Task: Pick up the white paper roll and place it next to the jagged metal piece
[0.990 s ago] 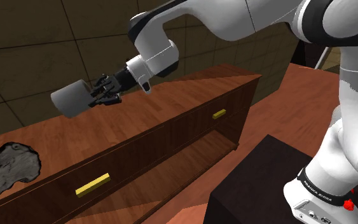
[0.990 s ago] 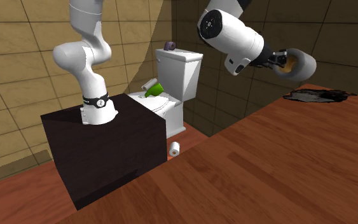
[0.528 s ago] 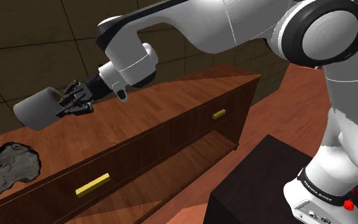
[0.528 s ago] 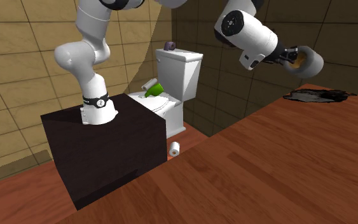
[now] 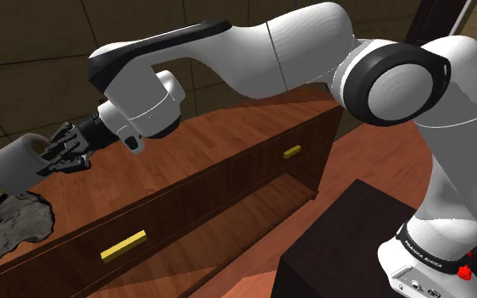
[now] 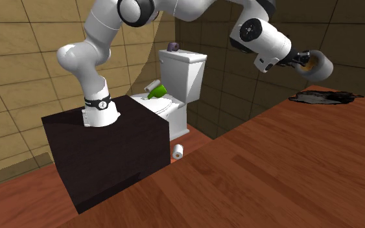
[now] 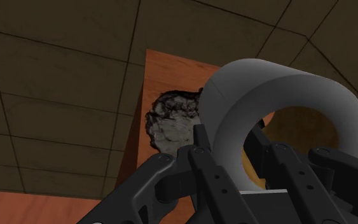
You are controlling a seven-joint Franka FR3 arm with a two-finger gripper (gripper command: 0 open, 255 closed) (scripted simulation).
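You are looking at a home bathroom: a white toilet [image 6: 182, 83] stands against tan tiled walls [image 6: 25, 58], a small paper roll [image 6: 178, 151] lies on the wooden floor [image 6: 19, 194] beside it, and a wooden drawer unit [image 5: 228, 173] with yellow handles [image 5: 123, 245] runs alongside.

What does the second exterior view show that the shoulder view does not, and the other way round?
Second exterior view: a white toilet with a small white roll at its foot. Shoulder view: two yellow drawer handles. Both: the black gripper shut on the grey-white paper roll, held in the air near the dark grey jagged piece.
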